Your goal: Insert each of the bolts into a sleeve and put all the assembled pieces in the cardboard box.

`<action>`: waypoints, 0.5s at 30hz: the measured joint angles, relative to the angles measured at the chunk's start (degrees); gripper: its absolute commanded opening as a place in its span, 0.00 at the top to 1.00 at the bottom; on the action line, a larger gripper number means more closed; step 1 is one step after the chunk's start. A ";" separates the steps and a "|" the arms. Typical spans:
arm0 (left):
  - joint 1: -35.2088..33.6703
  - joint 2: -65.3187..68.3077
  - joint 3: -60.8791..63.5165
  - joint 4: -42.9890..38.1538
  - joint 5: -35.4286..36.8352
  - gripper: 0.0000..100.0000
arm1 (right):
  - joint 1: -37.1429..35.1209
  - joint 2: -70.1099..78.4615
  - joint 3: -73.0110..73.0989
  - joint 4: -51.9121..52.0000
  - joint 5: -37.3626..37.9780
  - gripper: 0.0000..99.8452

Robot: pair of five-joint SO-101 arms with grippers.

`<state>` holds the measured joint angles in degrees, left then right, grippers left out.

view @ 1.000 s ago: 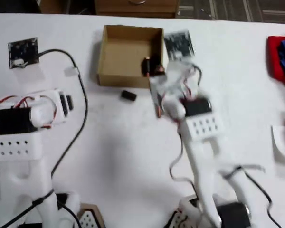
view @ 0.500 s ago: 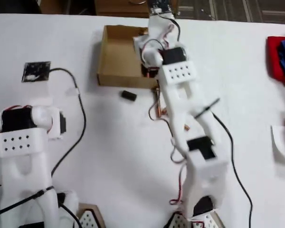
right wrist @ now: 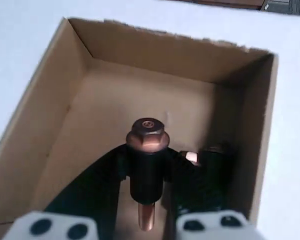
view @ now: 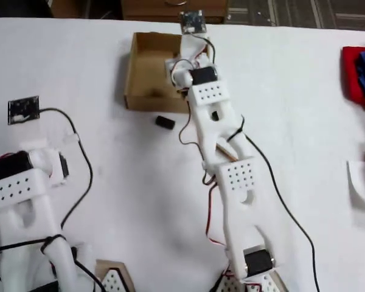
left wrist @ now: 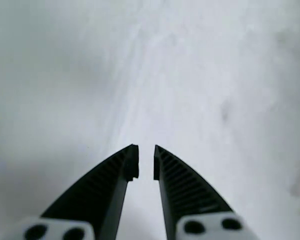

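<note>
Copper hex-headed bolt (right wrist: 148, 136) stands in a black cylindrical sleeve (right wrist: 146, 182) clamped by the right gripper (right wrist: 147, 172) above the brown cardboard box (right wrist: 155, 50); the left gripper (left wrist: 146, 162) hangs barely parted over the white table (left wrist: 215, 75).
</note>
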<state>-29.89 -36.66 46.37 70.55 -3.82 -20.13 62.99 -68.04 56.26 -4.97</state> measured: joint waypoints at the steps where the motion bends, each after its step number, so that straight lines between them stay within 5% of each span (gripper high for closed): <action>1: -0.09 0.00 0.79 -0.97 -0.09 0.93 | -0.09 0.79 -0.79 0.70 0.00 0.98; 15: -0.44 0.00 4.84 -5.71 -0.09 0.93 | -1.23 2.81 -2.81 4.92 -0.09 0.98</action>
<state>-30.33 -36.66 51.21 64.84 -3.91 -21.36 65.80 -70.86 61.19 -5.05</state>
